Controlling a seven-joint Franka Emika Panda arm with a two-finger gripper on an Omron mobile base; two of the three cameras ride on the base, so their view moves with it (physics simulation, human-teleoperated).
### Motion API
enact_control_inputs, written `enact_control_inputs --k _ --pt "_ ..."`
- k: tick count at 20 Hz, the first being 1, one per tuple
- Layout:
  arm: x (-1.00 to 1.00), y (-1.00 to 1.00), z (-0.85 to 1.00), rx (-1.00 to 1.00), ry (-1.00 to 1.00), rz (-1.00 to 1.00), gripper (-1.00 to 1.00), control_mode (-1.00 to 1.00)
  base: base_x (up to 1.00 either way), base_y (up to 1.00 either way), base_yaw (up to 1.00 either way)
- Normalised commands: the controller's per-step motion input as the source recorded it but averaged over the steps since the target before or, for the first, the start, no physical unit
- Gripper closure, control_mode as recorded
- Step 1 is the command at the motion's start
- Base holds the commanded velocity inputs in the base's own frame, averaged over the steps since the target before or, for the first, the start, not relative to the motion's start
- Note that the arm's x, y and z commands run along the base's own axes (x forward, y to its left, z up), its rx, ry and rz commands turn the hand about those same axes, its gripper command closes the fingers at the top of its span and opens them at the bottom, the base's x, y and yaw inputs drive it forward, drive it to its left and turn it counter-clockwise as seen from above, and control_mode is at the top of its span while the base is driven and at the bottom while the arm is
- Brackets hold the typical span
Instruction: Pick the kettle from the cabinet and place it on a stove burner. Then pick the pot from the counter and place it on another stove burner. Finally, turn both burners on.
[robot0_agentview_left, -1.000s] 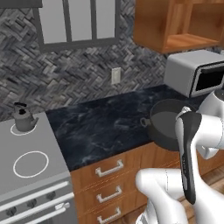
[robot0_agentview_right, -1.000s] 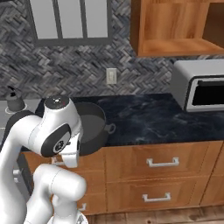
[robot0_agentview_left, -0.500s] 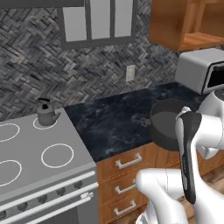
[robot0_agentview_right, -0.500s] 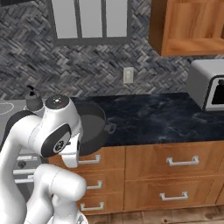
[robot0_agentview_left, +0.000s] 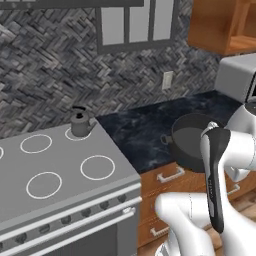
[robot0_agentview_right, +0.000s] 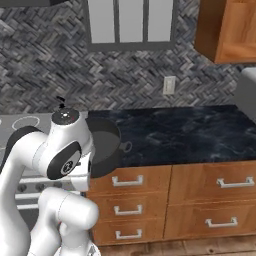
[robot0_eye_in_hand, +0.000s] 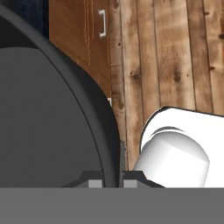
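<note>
My gripper (robot0_eye_in_hand: 113, 180) is shut on the rim of the pot (robot0_eye_in_hand: 48, 118), one fingertip on each side of its wall. The wide dark grey pot (robot0_agentview_left: 189, 142) hangs in front of the counter (robot0_agentview_left: 137, 131), above the brown drawers, with a loop handle toward the stove. From the right base view the pot (robot0_agentview_right: 103, 145) sits partly behind my arm. The small kettle (robot0_agentview_left: 80, 123) stands upright on the back right burner of the grey cooktop (robot0_agentview_left: 60, 160). Only the kettle's top (robot0_agentview_right: 61, 104) peeks over my arm. The wooden cabinet (robot0_agentview_left: 222, 25) is at the upper right.
Round burner rings (robot0_agentview_left: 97, 167) mark the cooktop, and a row of knobs (robot0_agentview_left: 75, 218) runs along its front. A grey microwave (robot0_agentview_left: 239, 75) stands at the counter's right end. A wall outlet (robot0_agentview_right: 170, 85) sits above the counter (robot0_agentview_right: 185, 135). Wooden floor (robot0_eye_in_hand: 175, 52) lies below.
Both base views have shifted: the base has driven left, so the stove and kettle now lie closer to centre. The pot stays held in the gripper, unchanged relative to the arm.
</note>
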Motion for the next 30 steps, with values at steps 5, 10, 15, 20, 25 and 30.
enact_control_inputs --k 5,10,15,20,25,30 --pt "0.00 0.00 0.00 0.00 0.00 0.00 1.00 1.00 -0.13 0.62 0.00" --pt "0.00 0.00 0.00 0.00 0.00 0.00 1.00 1.00 -0.15 0.61 0.00" --pt "0.00 0.00 0.00 0.00 0.00 0.00 1.00 1.00 -0.15 0.61 0.00" --pt "0.00 0.00 0.00 0.00 0.00 0.00 1.00 1.00 -0.13 0.60 0.00" --pt "0.00 0.00 0.00 0.00 0.00 0.00 1.00 1.00 -0.07 0.61 0.00" --pt "0.00 0.00 0.00 0.00 0.00 0.00 1.00 1.00 0.00 0.44 0.01"
